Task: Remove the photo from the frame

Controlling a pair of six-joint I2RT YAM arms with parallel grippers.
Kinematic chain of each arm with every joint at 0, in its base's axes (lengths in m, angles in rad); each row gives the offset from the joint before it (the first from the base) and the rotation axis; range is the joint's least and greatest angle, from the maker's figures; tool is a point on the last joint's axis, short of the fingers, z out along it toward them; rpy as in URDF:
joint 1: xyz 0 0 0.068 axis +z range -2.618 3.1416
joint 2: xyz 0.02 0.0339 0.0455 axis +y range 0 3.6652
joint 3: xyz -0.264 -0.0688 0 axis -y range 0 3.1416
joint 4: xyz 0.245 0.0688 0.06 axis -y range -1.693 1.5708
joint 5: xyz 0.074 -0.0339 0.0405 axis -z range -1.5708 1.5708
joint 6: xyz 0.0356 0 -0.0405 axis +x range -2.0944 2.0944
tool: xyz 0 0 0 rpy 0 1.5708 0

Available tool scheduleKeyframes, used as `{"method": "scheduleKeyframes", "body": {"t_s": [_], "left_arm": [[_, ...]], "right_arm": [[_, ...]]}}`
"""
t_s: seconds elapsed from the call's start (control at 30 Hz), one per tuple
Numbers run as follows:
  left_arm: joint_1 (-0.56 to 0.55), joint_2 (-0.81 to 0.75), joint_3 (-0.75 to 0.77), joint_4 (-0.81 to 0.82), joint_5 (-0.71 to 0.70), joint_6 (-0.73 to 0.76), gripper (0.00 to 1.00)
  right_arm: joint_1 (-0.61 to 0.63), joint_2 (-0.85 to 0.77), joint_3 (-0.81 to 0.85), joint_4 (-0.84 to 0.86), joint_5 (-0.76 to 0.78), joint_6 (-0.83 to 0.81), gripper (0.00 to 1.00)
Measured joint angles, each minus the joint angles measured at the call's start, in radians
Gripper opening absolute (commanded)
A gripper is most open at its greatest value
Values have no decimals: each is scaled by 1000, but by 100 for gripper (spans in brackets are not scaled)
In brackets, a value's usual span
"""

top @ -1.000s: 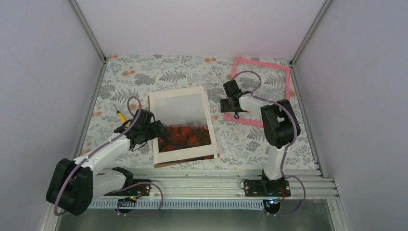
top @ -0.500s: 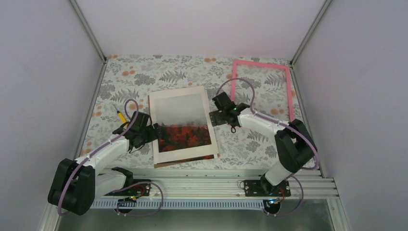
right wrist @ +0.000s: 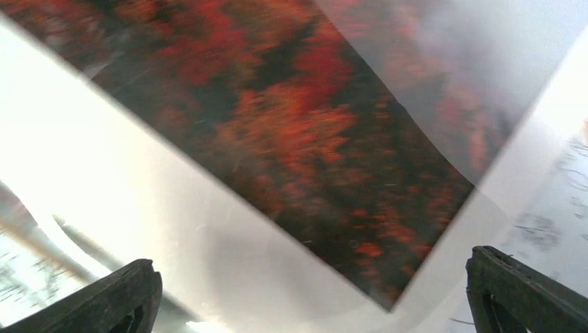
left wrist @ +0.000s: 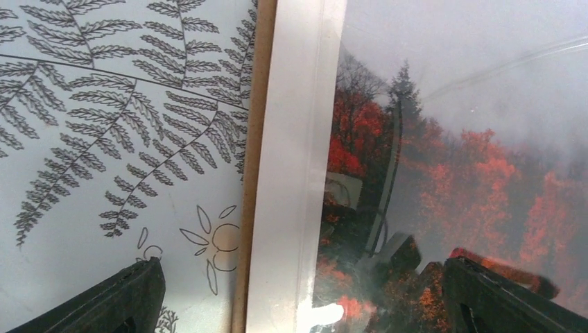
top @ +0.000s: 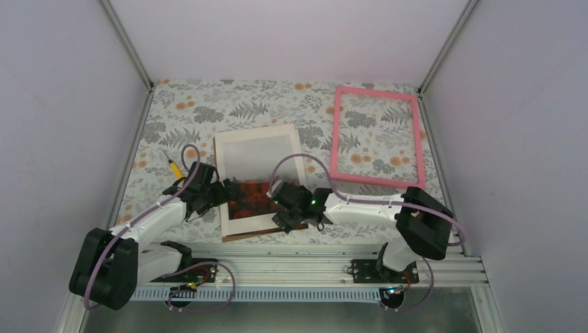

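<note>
The photo [top: 260, 173], red-orange trees under pale grey mist, lies inside the cream mat board [top: 229, 177] on a brown backing board [top: 270, 234] at mid-table. Its surface is glossy with reflections. The empty pink frame [top: 333, 132] lies flat at the back right. My left gripper [top: 220, 192] is open and straddles the stack's left edge; its view shows the backing [left wrist: 253, 173], mat [left wrist: 295, 173] and photo [left wrist: 485, 173] between its fingers [left wrist: 132, 298]. My right gripper [top: 283, 208] is open low over the stack's near right corner, above the photo [right wrist: 312, 125] and mat [right wrist: 173, 229].
A small yellow-handled tool [top: 173, 167] lies left of the stack by the left arm. The floral tablecloth [top: 194, 111] covers the table. Grey walls close in the left, back and right sides. A metal rail [top: 312, 257] runs along the near edge.
My right arm has swung from the pink frame's near left corner down to the stack's near right corner. The frame now lies straight and alone. My left gripper has barely shifted.
</note>
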Motion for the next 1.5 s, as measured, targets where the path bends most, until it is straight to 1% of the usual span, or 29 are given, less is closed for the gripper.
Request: {"method": "scheduleKeyframes", "body": {"t_s": [0.17, 0.37, 0.47, 0.7, 0.83, 1.03, 1.17, 1.27, 1.5], "left_arm": [[0, -2, -6, 21, 18, 0, 99], [0, 2, -10, 42, 36, 2, 99], [0, 10, -11, 64, 47, 2, 99], [0, 58, -4, 137, 64, 8, 99], [6, 119, 25, 182, 68, 22, 99], [23, 227, 96, 227, 85, 33, 99], [42, 267, 138, 216, 95, 49, 99], [57, 267, 150, 185, 90, 58, 100], [68, 204, 153, 112, 64, 79, 100]], "right_arm": [[114, 24, -1, 6, -18, -38, 100], [174, 91, 13, 8, -32, -72, 100], [175, 138, 29, 14, -32, -76, 100], [174, 189, 79, 45, 19, -83, 100], [165, 225, 113, 65, 47, -81, 100], [117, 272, 158, 112, 65, -81, 100], [96, 286, 179, 115, 73, -86, 100], [92, 286, 181, 107, 73, -96, 100], [92, 264, 181, 71, 64, -103, 100]]}}
